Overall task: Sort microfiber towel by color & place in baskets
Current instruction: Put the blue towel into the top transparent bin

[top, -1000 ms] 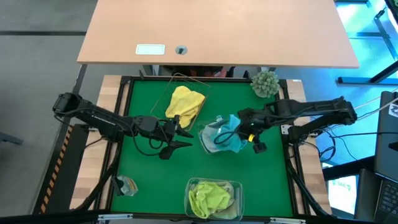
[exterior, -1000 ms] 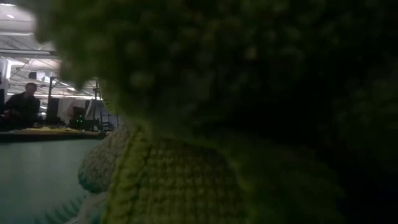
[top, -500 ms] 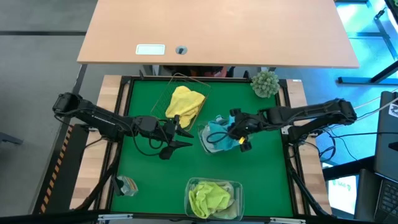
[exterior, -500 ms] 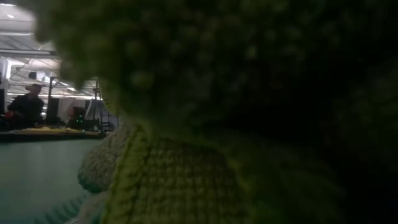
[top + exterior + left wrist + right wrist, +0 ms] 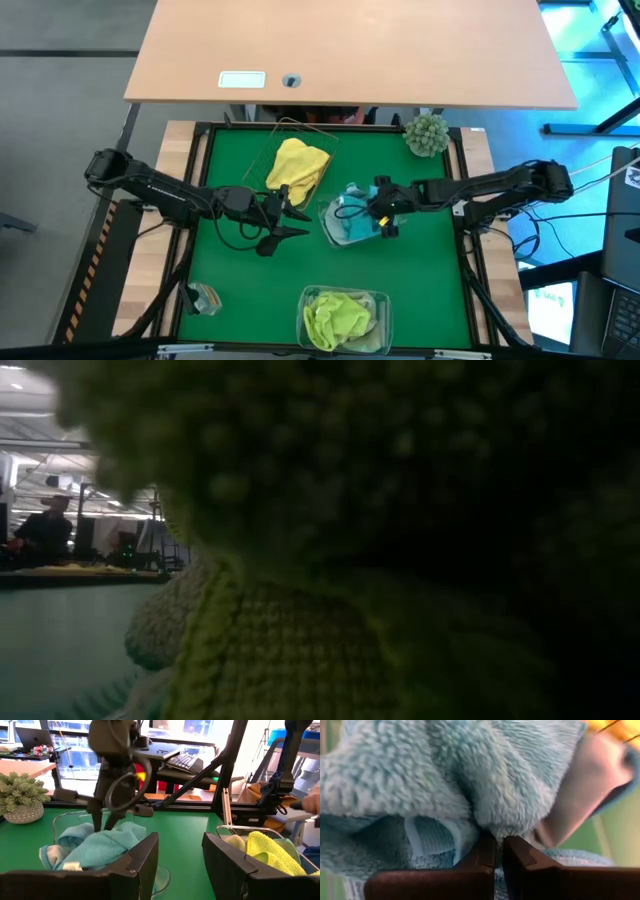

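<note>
Light blue towels (image 5: 348,222) lie heaped in a clear tub (image 5: 325,213) at the table's middle. My right gripper (image 5: 378,212) stands over that tub, fingers down in the heap, shut on a towel. A yellow towel (image 5: 298,165) fills the brown wire basket (image 5: 290,125) toward the far edge. Lime green towels (image 5: 340,315) sit in a second clear tub (image 5: 381,300) at the near edge. My left gripper (image 5: 293,215) waits open just left of the blue tub, touching nothing. The left wrist view shows its fingers (image 5: 145,862) with the blue towels (image 5: 100,847) and the lime green towels (image 5: 265,847) beyond. My right gripper (image 5: 499,851) pinches a fold of the light blue towel (image 5: 487,822) between its two fingertips. It comes from above, slanting in from the table's right (image 5: 102,820). The towel rests on the heap in the clear tub; one layer or several, I cannot tell.
A grey-green ball plant in a pot (image 5: 427,133) stands at the far right corner. A small object (image 5: 205,297) lies near the left near corner. Green cloth (image 5: 380,540) blocks almost all of the low view. Bare green mat lies to both sides of the tubs.
My right gripper has moved toward the table's left with the light blue towel, from the tub's right side to over the tub. The towel, which stuck out past the tub's right rim, now lies gathered within it. The left arm has kept still.
</note>
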Robot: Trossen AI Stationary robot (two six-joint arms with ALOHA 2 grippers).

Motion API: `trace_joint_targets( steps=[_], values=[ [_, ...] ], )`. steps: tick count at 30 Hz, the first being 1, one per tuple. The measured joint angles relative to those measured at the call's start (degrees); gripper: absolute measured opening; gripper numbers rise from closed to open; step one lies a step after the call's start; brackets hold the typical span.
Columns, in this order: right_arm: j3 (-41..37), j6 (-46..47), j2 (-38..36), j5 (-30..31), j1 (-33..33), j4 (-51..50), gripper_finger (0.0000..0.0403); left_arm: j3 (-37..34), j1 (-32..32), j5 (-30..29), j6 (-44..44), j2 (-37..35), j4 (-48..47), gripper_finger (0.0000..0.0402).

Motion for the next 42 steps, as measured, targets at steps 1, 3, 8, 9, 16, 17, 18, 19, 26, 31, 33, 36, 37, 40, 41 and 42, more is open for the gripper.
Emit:
trace_joint_targets(
  steps=[1,3,8,9,16,17,18,19,26,31,33,36,37,40,41,42],
  values=[
    [-1.26,0.02,0.00,-1.33,-0.44,1.03,0.0012,0.00,0.01,0.02,-0.02,0.00,0.00,0.0147],
    [-3.74,0.07,-0.07,-3.86,-1.21,3.71,0.0012,0.00,-0.01,0.01,0.00,0.00,0.00,0.0147],
    [-8.26,-0.03,-0.09,-7.04,-1.40,7.83,0.0012,0.00,-0.01,0.02,-0.01,0.00,0.00,0.0147],
    [-8.84,-0.05,-0.10,-7.17,-1.39,8.62,0.0012,0.00,-0.01,0.02,0.00,0.00,0.00,0.0147],
    [-9.55,-0.05,-0.10,-7.29,-1.41,10.43,0.0012,0.00,0.01,0.02,0.00,-0.01,0.00,0.0147],
    [-9.61,-0.05,-0.09,-7.29,-1.41,11.06,0.0012,0.00,0.01,0.02,0.00,0.00,0.00,0.0147],
    [-9.63,-0.05,-0.07,-7.29,-1.39,11.74,0.0012,0.00,0.01,0.01,0.00,0.00,0.00,0.0147],
    [-9.63,-0.05,-0.05,-7.25,-1.39,12.50,0.0012,0.00,-0.01,0.02,0.00,0.00,0.00,0.0147],
    [-9.65,-0.09,0.00,-1.46,-1.39,14.70,0.0012,0.00,-0.01,0.02,-0.02,0.00,0.00,0.0147],
    [-9.65,-0.08,0.00,-1.28,-1.39,14.70,0.0027,0.00,0.01,0.02,-0.02,0.00,0.00,0.0147],
    [-9.62,-0.10,0.00,-1.53,-1.39,14.69,0.0047,0.00,-0.01,0.02,-0.02,0.00,0.00,0.0147],
    [-8.78,-0.09,0.00,-1.69,-1.39,13.62,0.0086,0.00,-0.01,0.02,-0.02,0.00,0.00,0.0147],
    [-8.25,-0.10,0.00,-1.69,-1.39,13.08,0.0099,0.00,0.01,0.02,-0.02,0.00,0.00,0.0147],
    [-5.96,-0.08,-0.08,-1.70,-1.39,10.08,0.0130,0.00,0.00,0.02,-0.02,0.00,0.00,0.0147],
    [-5.02,-0.08,-0.09,-1.71,-1.39,8.64,0.0138,0.00,0.01,0.02,-0.02,0.00,0.02,0.0147],
    [-3.86,-0.08,-0.09,-1.73,-1.39,6.85,0.0144,0.00,0.01,0.02,-0.02,0.00,0.05,0.0147]
  ],
)
